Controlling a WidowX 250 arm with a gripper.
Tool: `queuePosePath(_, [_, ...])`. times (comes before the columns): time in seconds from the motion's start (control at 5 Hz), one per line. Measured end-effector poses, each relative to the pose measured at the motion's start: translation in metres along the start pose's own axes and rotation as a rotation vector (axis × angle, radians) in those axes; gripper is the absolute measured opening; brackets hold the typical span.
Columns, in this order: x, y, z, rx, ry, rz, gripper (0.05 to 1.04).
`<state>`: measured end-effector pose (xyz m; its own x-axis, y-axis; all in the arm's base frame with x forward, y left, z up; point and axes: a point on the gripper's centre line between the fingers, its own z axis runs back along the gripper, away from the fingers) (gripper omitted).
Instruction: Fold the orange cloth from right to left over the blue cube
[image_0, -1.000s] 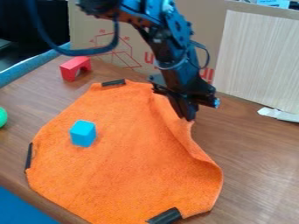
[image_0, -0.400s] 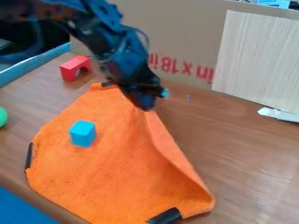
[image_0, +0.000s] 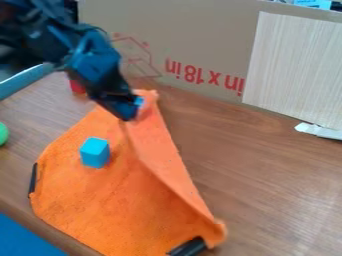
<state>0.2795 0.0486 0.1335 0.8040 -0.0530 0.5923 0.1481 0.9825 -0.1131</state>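
One orange cloth (image_0: 133, 200) on the wood table (image_0: 280, 175), far part of its right side in the black gripper (image_0: 125, 116), fingers clenched on the fabric. That side is raised and folded inward; the fold runs toward the near right corner. Blue cube (image_0: 95, 152) sits on the cloth, left of the fold. Red block (image_0: 77, 87) partly hidden behind the arm. Green ball (image_0: 3, 134) at left edge of view.

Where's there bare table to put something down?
The table is barest right of the orange cloth, below the cardboard and white scrap. A smaller patch lies between green ball and cloth. Crowded: upper left, around pincer and red block.
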Motion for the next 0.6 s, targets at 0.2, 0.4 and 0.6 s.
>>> queuePosePath(0.2, [-0.007,0.018,0.014,0.003,-0.024,0.020,0.051])
queuePosePath(0.4, [-0.017,0.037,0.029,0.014,-0.053,0.032,0.051])
queuePosePath(0.6, [-0.032,0.045,0.036,0.008,-0.050,0.024,0.051])
